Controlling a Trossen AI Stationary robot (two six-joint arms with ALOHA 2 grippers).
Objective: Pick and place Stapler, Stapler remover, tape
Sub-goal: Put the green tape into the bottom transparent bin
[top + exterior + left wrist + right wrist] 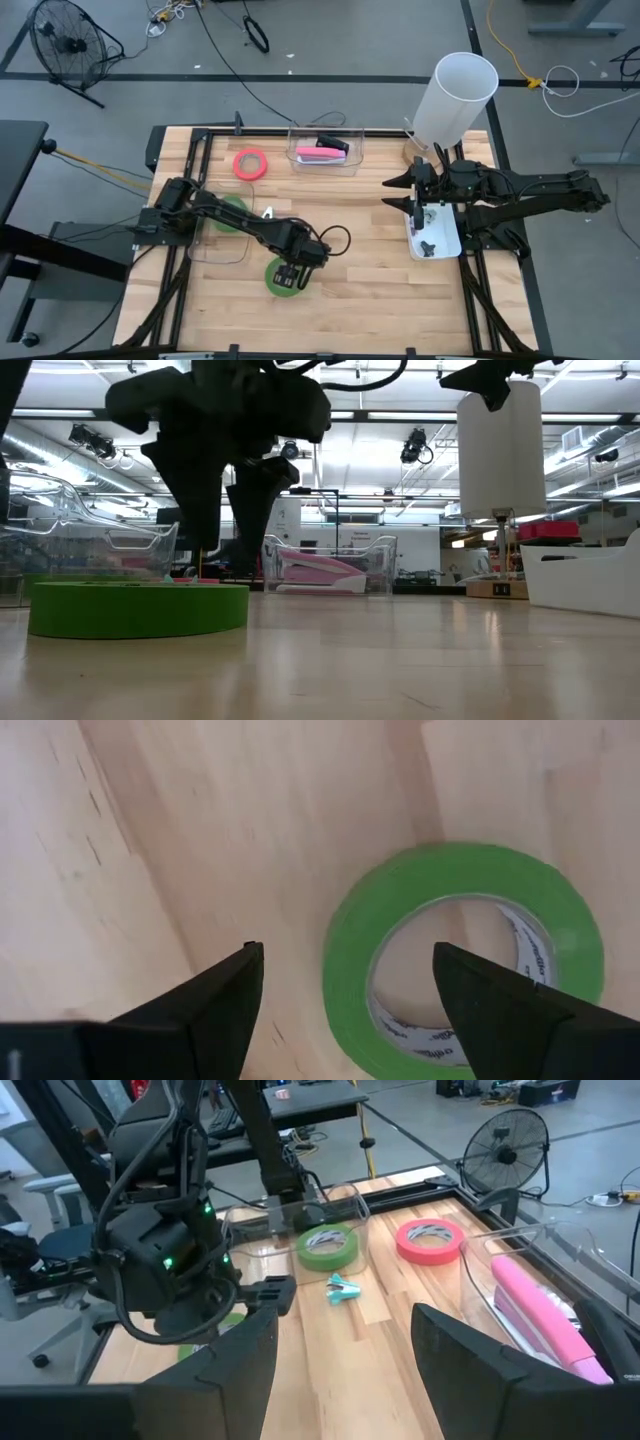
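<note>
The left gripper [291, 272] hides part of a green tape roll [277, 279]; the stapler remover [343, 1288] is plain to see in the right wrist view.

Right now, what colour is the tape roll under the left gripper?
Bright green tape roll; clearest in the left wrist view.

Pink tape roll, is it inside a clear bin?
No, the pink tape lies on the bare table, beside the clear bin holding the stapler.
</note>
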